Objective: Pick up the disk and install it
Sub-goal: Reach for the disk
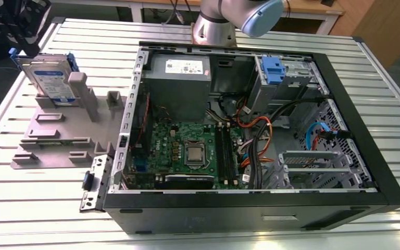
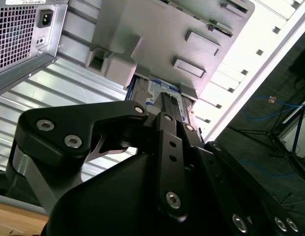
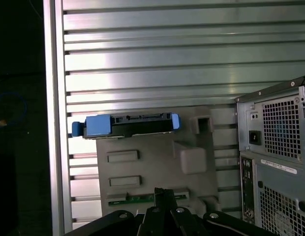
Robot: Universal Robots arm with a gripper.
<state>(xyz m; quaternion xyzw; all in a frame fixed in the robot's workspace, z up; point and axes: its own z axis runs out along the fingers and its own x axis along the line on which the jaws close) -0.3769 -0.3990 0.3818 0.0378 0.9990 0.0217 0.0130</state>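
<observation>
A black computer case (image 1: 221, 211) lies open on its side on the slatted aluminium bench (image 1: 47, 208). Inside the case, a green motherboard (image 1: 179, 140) with a bare processor (image 1: 196, 154) adjoins the grey power supply (image 1: 179, 83). Orange and black cables (image 1: 259, 127) bunch beside the board. A blue bracket (image 1: 273, 70) sits in the case's drive bay. Just outside the case, at the exterior view's left, stands a grey slotted stand (image 1: 61, 135).

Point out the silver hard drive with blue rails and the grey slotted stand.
Silver hard drive with blue rails (image 1: 49, 80): exterior view, on its labelled face.
Grey plastic slotted stand (image 1: 71, 127): exterior view, on its flat base.
</observation>
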